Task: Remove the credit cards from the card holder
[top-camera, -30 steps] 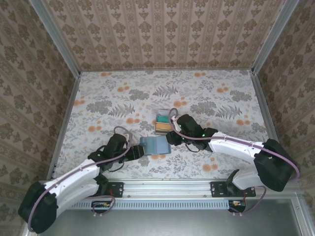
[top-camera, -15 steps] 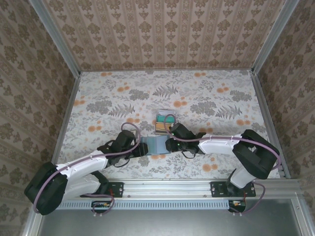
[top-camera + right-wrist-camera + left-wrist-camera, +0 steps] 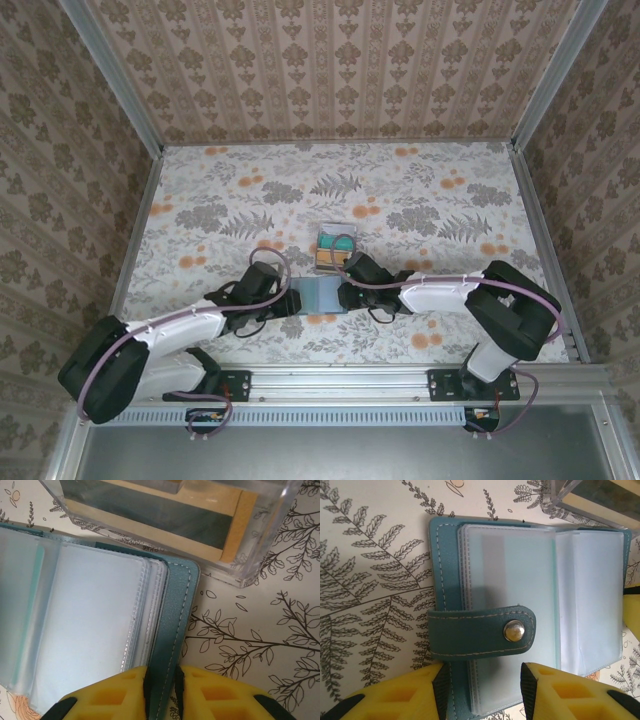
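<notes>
Currently the dark teal two-panel card holder [image 3: 318, 295] is lying open on the floral table [image 3: 200, 220], just beside a clear plastic box [image 3: 270, 545]. The yellow-fingered right gripper [image 3: 161, 690] is closing at its right cover edge; the left gripper [image 3: 482, 695] is hovering part-open over the snap strap [image 3: 480, 632], apparently gripping nothing. Extraction seems midway: next, a frosted sleeve [image 3: 510, 580] needs emptying. Counting: one holder, one box, and two thin credit cards [image 3: 336, 241], teal-green and tan, showing inside it.

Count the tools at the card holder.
2. The left tool sits open at the holder's strap edge. The right tool is closing at the opposite cover edge. None looks hidden.
</notes>
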`<state>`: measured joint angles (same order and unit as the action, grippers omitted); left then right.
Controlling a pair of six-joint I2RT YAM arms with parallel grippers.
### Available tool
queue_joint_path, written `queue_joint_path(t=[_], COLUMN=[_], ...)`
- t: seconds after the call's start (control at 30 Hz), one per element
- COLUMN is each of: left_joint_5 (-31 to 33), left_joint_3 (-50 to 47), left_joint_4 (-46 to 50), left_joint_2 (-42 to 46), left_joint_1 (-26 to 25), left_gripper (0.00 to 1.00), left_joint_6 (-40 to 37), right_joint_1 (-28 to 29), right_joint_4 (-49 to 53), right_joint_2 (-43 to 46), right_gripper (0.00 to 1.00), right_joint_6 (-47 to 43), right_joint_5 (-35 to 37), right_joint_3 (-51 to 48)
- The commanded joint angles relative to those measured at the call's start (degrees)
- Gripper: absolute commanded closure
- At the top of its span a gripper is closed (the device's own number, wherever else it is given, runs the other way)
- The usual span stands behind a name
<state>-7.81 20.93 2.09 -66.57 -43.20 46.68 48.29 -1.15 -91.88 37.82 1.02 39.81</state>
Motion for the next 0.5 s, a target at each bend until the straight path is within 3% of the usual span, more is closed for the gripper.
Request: queue_joint_path(t=[0.0, 0.47], left_joint_5=[-1.22, 3.47], left_joint_3=[1.4, 3.06], left_joint_4=[-1.73, 4.48], left_joint_2=[-0.67, 4.54], left_joint_1=[-0.73, -2.88], left_gripper=[0.56, 0.55], left_joint_6=[-1.07, -1.83], right_joint_1=[1.0, 1.68], right_joint_4=[0.04, 0.96], right_joint_2=[-2.68, -2.77], right_gripper=[0.76, 0.8], right_joint_6=[1.07, 1.37], right_joint_5=[-0.13, -0.1], right_joint_3=[0.79, 1.68])
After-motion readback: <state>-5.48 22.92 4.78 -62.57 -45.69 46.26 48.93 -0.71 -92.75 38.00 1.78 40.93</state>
